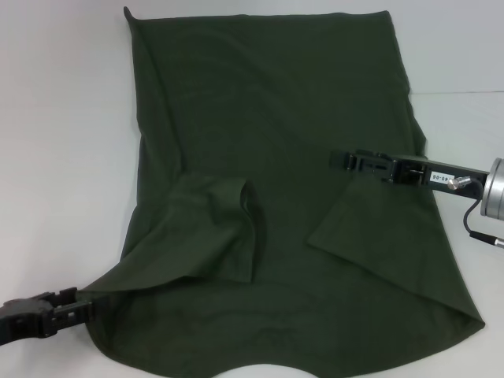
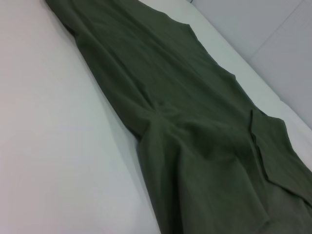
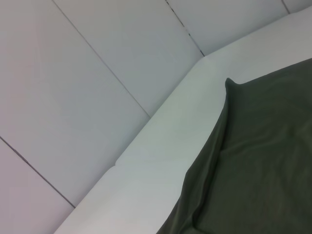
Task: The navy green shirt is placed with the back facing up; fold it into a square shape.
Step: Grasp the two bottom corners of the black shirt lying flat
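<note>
Nearest the head camera, the left end effector (image 1: pixel 67 305) sat low at the near left corner of the white worktop (image 1: pixel 63 157). Its black arm reached in from the left edge, and its fingers were open at the near left edge of the navy green shirt (image 1: pixel 276 157). From near those fingers the cloth ran loosely in a fold toward the middle of the garment.

Spread across most of the worktop, the shirt lay plain side up, its far hem running almost straight across the back. Both short sleeves were folded inward onto the body: the left one lay as a rounded flap, the right one as a pointed triangle.

Over the right half of the shirt, the right end effector (image 1: pixel 340 161) hung level, pointing toward the robot's left, just beyond the folded right sleeve. Its silver wrist and black cable entered from the right edge. Whether its fingers were apart or together could not be told, and no cloth was visibly held in them.

Seen from the right wrist camera, the shirt's far corner (image 3: pixel 234 87) lay near the worktop's edge, with pale wall panels (image 3: pixel 97 73) beyond.
</note>
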`<state>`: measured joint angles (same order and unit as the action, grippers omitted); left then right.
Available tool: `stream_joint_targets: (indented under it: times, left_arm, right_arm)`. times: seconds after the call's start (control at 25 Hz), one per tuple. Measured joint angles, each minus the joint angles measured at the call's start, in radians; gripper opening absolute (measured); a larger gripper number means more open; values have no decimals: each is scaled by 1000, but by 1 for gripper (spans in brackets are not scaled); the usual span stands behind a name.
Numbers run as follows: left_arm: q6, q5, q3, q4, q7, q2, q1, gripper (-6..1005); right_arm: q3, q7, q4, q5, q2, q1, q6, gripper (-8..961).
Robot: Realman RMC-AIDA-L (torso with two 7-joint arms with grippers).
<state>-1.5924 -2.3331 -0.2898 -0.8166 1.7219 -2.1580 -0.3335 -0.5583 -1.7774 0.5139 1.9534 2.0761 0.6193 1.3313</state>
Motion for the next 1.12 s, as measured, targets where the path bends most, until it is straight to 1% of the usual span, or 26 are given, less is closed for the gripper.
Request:
stream_joint_targets:
  times: [0.44, 0.68, 0.88, 1.12]
  left_arm:
    - [-4, -18, -2, 4, 1, 1, -17, 867]
    - [8, -35, -11, 4, 7, 2, -31, 717]
    - [16, -41, -10, 0, 14, 3, -35, 474]
    - [17, -38, -8, -1, 17, 3, -35, 299]
  right_arm:
    - [1, 1, -2, -2, -1, -3, 0, 922]
    - [1, 1, -1, -4, -2, -3, 0, 913]
    - [1, 1, -1, -5, -2, -7, 1, 906]
    - [1, 0, 0, -5, -2, -9, 2, 907]
